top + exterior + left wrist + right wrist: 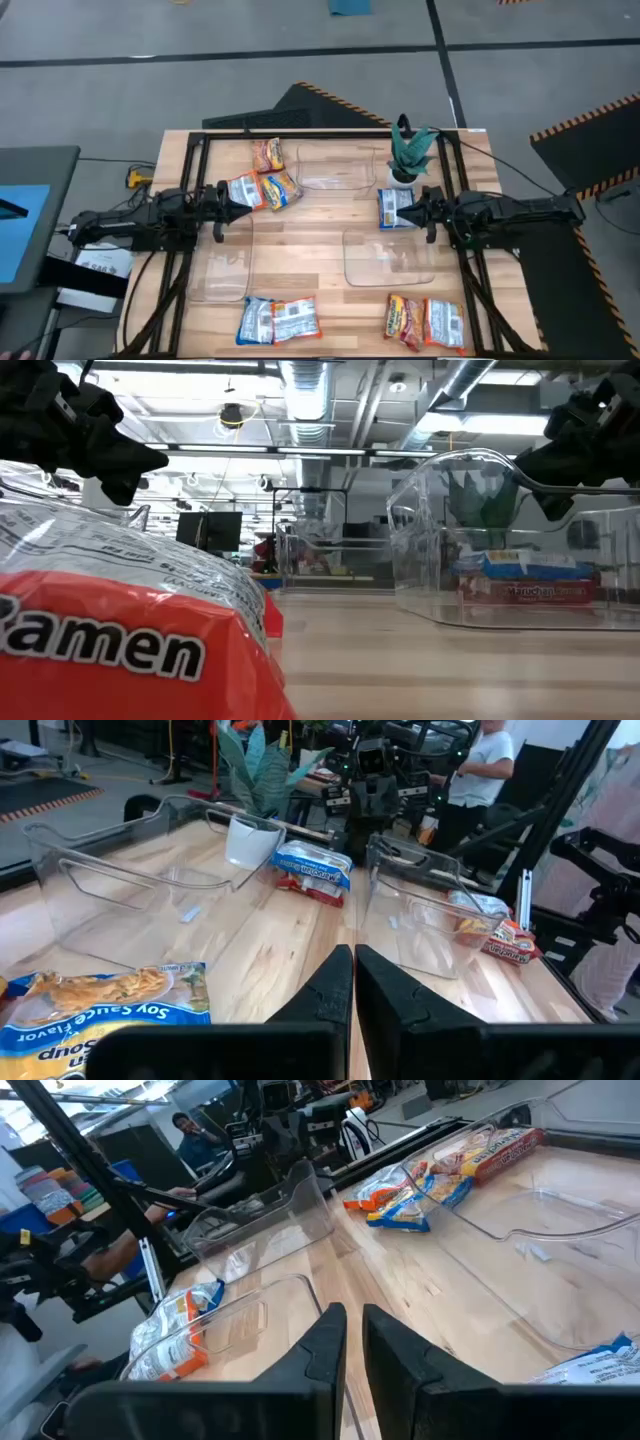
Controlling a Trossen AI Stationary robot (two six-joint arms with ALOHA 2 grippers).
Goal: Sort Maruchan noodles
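— How many packets do you count on the surface?

— Nine flat, glossy plastic packets. Taking the potted plant as my mark: one blue packet lies on a red one just beside its pot, under my right pincer. Across the wood from the plant sit three more: a red-orange packet, a whitish-blue one and an orange-yellow one. Along the edge farthest from the plant lie two pairs: a blue packet touching an orange-red one, and a red packet beside a whitish-red one.

— And the bins?

— Three clear, rigid, rounded plastic bins: one next to the plant, one nearer the middle of the surface, one well apart from the plant, on my left side.

— Your pincers?

— My left pincer hovers by the whitish-blue packet, its fingers pressed nearly together and pinching nothing. My right pincer's fingers stand close, a narrow slit between them, also empty.

— The surface itself?

— Pale wood planks, inside a black frame.
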